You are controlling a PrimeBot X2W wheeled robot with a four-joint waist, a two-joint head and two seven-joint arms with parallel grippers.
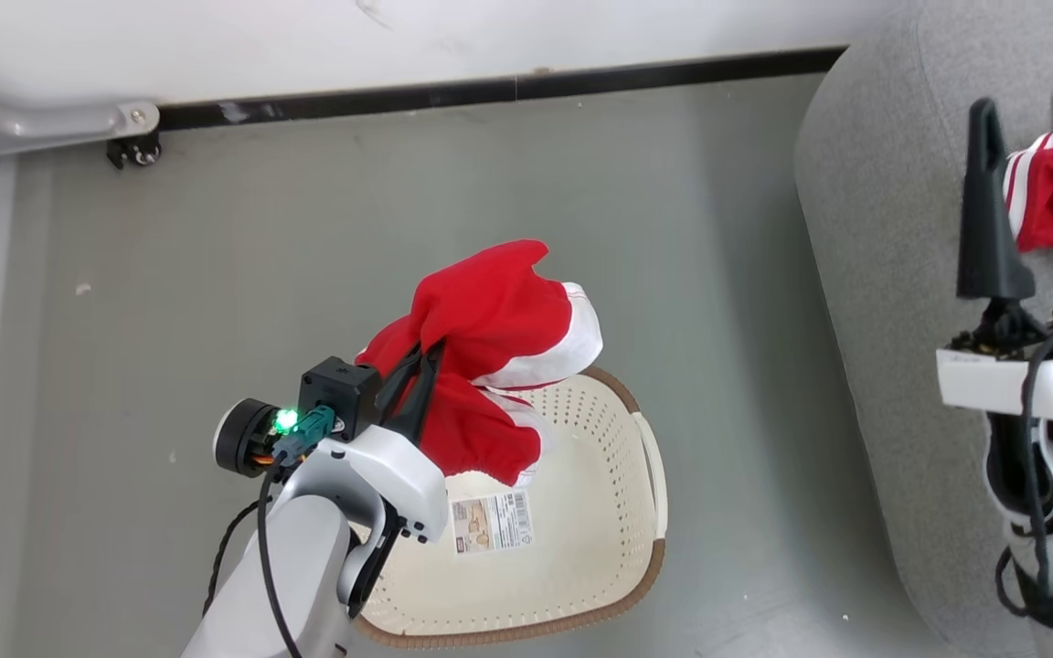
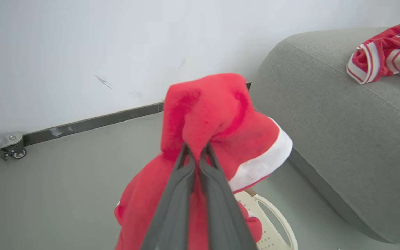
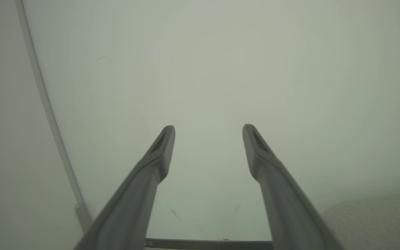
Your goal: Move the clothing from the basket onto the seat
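Head view: the left gripper has its fingers pinched tight on the red shorts, which hang in a bunch above the far end of the basket. Its bottom shows just a barcode sticker. The sofa lies off to the claw's right across a strip of grey floor, so the carry looks to be a sideways swing. The right gripper sits over the sofa, spread wide and empty, nearer to the cushion. The jersey shows behind its fingers.

Left wrist view: the fingers bite a fold and the shorts droop downward past them, white trim to the right. The sofa's rounded edge rises on the right, with the jersey on top.

Right wrist view: the fingers splay open at a pale wall, holding nothing.
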